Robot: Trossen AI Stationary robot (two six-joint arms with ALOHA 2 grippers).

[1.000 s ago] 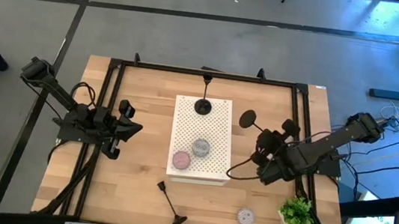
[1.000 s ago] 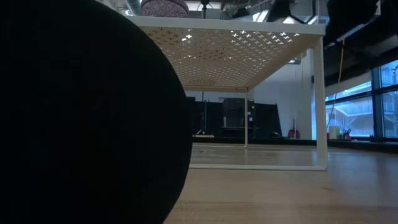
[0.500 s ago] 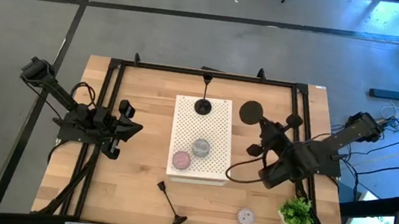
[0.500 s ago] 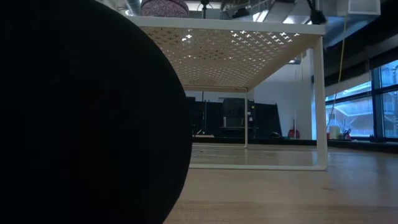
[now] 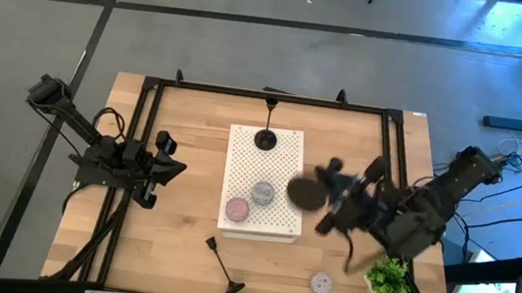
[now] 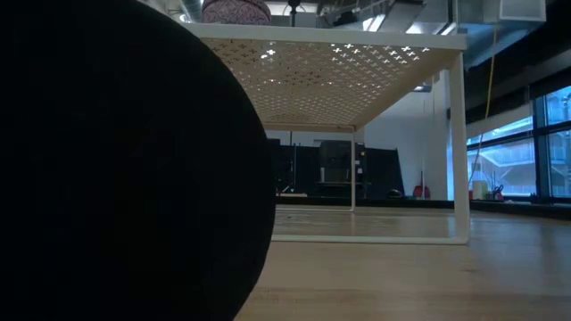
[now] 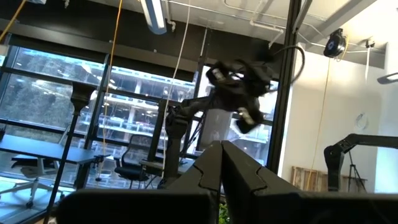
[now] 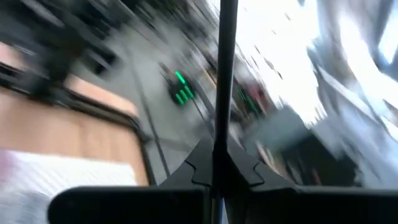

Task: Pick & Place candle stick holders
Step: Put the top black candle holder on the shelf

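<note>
My right gripper (image 5: 334, 194) is raised beside the right edge of the white perforated board (image 5: 264, 167) and is shut on a black candle stick holder. That holder's round base (image 5: 303, 192) hovers over the board's right edge. A second black holder (image 5: 265, 139) stands upright on the board's far part, with a grey puck (image 5: 264, 193) and a pink puck (image 5: 237, 207) nearer. A third black holder (image 5: 225, 266) lies on its side on the table, and its base (image 6: 134, 160) fills the low view's left. A lavender puck (image 5: 322, 284) rests near the front edge. My left gripper (image 5: 176, 166) waits shut left of the board. My right gripper pinches the holder's thin stem (image 8: 222, 134) between its two fingers (image 8: 200, 163). It comes about level from the table's right side. The stem runs on past the fingertips, with the round base at its far end toward the board. The holder is lifted clear of table and board.
A small green plant (image 5: 387, 277) stands at the front right, just below my right arm. The board stands on thin white legs (image 6: 459, 143) with open room beneath it. A black frame (image 5: 267, 95) borders the table.
My right gripper has risen with the black holder, swung from the table's right side toward the board and turned its wrist to about level. The holder's round base has moved from beyond the board's far right corner to above its right edge. My left arm has kept still.
</note>
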